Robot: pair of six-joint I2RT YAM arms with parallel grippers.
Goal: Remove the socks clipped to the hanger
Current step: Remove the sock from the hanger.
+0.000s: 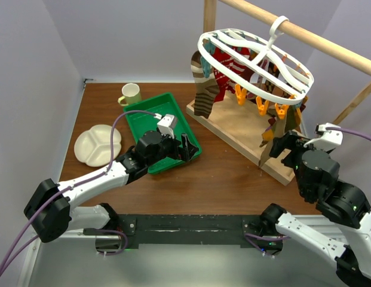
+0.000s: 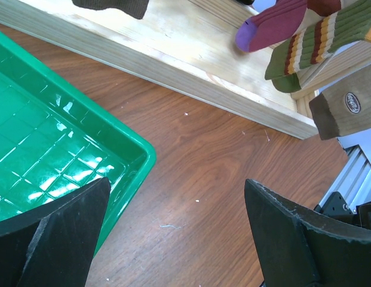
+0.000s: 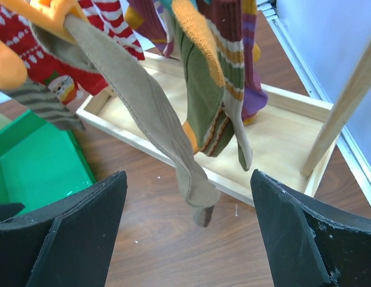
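The socks (image 1: pixel 224 78) hang lengthwise down under the hanger (image 1: pixel 255 63); a tan sock (image 3: pixel 134 98) at the hanger's right end dangles just before the right hand (image 3: pixel 188 179), the left hand (image 2: pixel 176 185) well apart; both hands gape wide, empty

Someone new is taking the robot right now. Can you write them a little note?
Left gripper: open, empty, by the green tray corner.
Right gripper: open, a hanging tan sock in its gap, not pinched.
Socks: those seen hang clipped on the hanger.
Done: none visibly removed.
Left: pull every sock off.
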